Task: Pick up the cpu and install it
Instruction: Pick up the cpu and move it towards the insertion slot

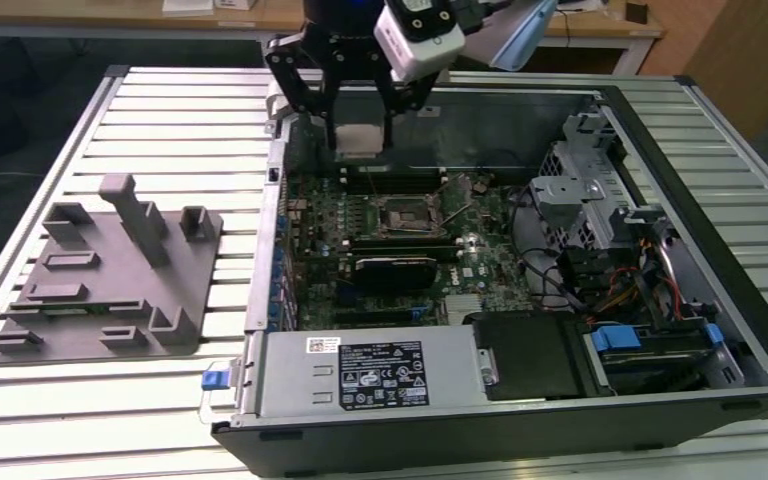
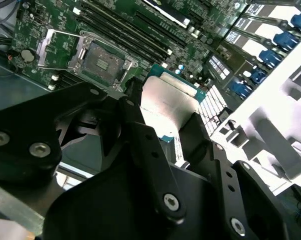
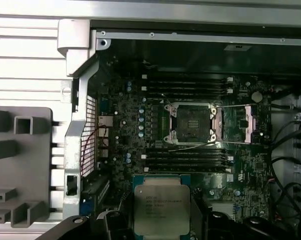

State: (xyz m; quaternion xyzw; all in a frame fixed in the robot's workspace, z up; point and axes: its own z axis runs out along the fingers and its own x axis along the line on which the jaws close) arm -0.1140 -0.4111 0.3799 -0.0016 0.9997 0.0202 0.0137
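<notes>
The gripper (image 2: pixel 163 125) grasps the cpu (image 3: pixel 161 209) by its edges, clear above and to one side of the open socket (image 3: pixel 193 122); likely risk: any tilt or offset at the socket bends pins.

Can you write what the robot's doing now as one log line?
jaws: shut on cpu | cpu: held above motherboard | socket: open, empty
</notes>
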